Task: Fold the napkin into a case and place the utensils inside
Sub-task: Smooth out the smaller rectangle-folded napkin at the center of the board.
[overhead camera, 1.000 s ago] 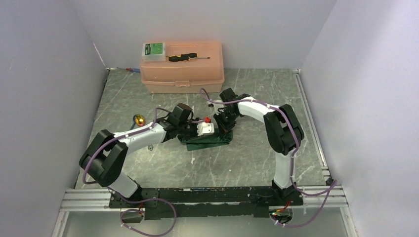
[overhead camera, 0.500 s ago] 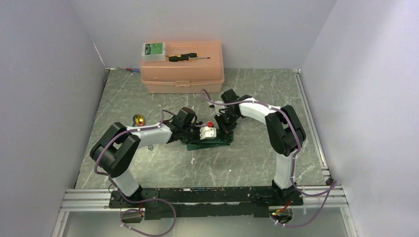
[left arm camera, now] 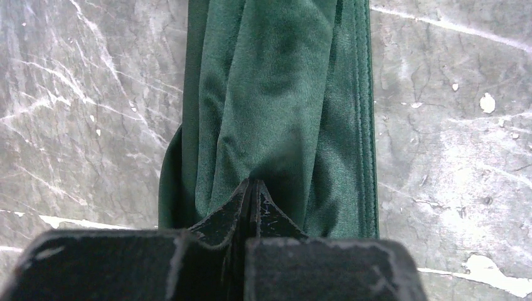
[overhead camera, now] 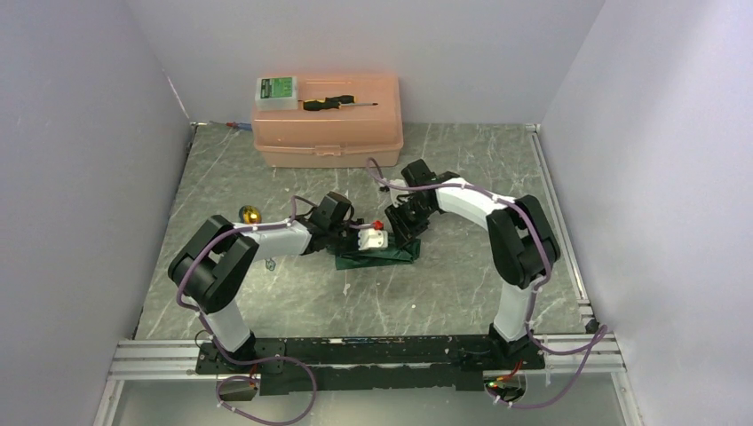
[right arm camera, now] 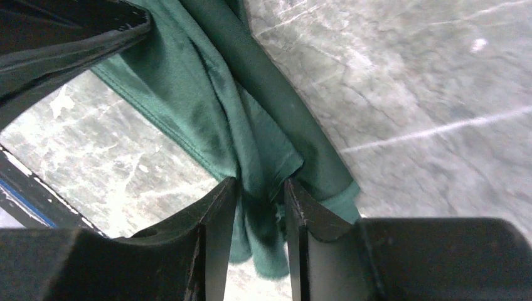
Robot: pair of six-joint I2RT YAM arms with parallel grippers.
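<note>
Left wrist view: my left gripper (left arm camera: 252, 185) has its fingers pressed together on a gathered fold of the napkin (left arm camera: 276, 94), whose creases run into the tips. From there the dark green cloth stretches away in a long bunched strip on the marbled table (left arm camera: 439, 125).

On the right wrist view, my right gripper (right arm camera: 260, 200) has its fingers a little apart, with a corner of the cloth hanging loose in the gap between them.

From the top camera, both grippers meet over the napkin near the table's middle, the left one at its left end and the right one at its right end. A gold-headed utensil (overhead camera: 250, 214) lies well apart on the left. At the back stands a peach box (overhead camera: 327, 142) with a screwdriver (overhead camera: 337, 103) on its lid.
</note>
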